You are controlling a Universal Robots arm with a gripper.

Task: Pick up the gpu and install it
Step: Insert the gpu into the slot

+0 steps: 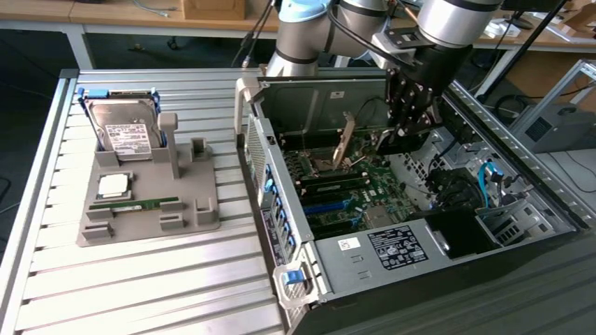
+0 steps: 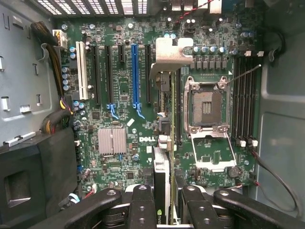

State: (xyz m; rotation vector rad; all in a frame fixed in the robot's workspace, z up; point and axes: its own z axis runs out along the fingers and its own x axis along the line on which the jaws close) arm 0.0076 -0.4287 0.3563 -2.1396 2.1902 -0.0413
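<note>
Inside the open computer case (image 1: 279, 209), which lies on its side on the slatted table (image 1: 149, 293) toward the exterior view's right edge, the gripper (image 1: 398, 139) reaches down over the motherboard (image 2: 119, 95). Its 2 fingers (image 2: 143, 205) stand mostly closed and press on both sides of the gpu (image 2: 163, 164), so the card is held by its upper long edge. The gpu stands edge-on with its silver bracket (image 2: 167, 52) toward the rear wall of the case. It is above a slot between the blue slot (image 2: 135, 71) and the empty processor socket (image 2: 205, 102). I cannot tell if its contacts already sit in that slot. I judge the card to be light and stiff, but fragile: it will not bend, its small parts can break under a hard pinch, and its smooth faces can slip under a weak one. The upper edge is the good place to hold it, with the pads on flat areas, away from the contact edge and the bracket. A hold far from the middle could let it tilt. Near the table's opposite edge, a grey holder (image 1: 191, 195) carries a hard drive (image 1: 125, 136).
</note>
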